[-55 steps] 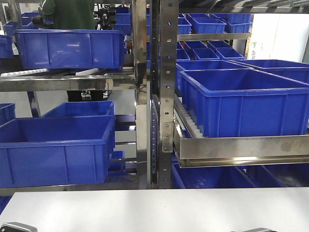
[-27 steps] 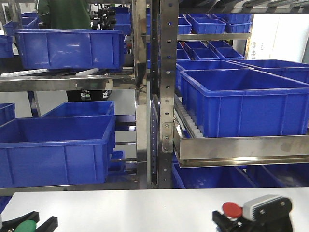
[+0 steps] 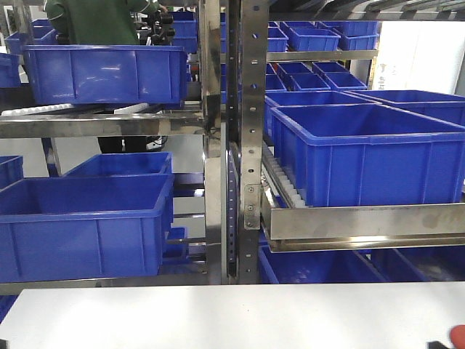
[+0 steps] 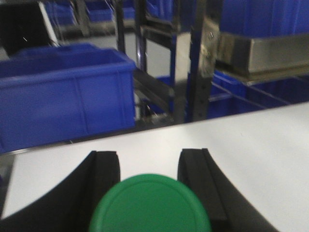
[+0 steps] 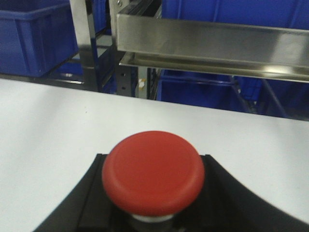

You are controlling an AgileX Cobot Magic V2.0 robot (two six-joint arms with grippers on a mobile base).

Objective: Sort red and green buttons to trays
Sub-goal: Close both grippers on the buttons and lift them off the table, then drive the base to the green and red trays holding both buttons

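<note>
Towering across the front view: a steel rack of 2 bays, loaded on every level with deep blue crates. Behind it at the upper left, partly hidden by a crate, a person in a green top. Stretching below the rack, along the whole lower edge of the view, a white table.

Over that table, 2 grippers, each pointing forward toward the rack, each carrying 1 push button. Arms themselves out of sight in every view; nothing to tell of elbow or shoulder.

In the left wrist view: the left gripper, level with the tabletop, its 2 black fingers reaching straight ahead and curving in at the tips. Clamped on the green button, fingers set no wider than the load. Round green cap facing the camera, filling the gap between the fingers and hiding the body beneath. Held over the left part of the table, close to the table's left edge.

In the right wrist view: the right gripper, tipped slightly downward toward the white surface, black fingers flanking its load on both sides. Closed around the red button, domed cap up toward the lens, a pale collar just showing under the cap's near edge. Held over the right part of the table, well short of the rack. Seen from the front only as a red sliver at the bottom right corner.
</note>
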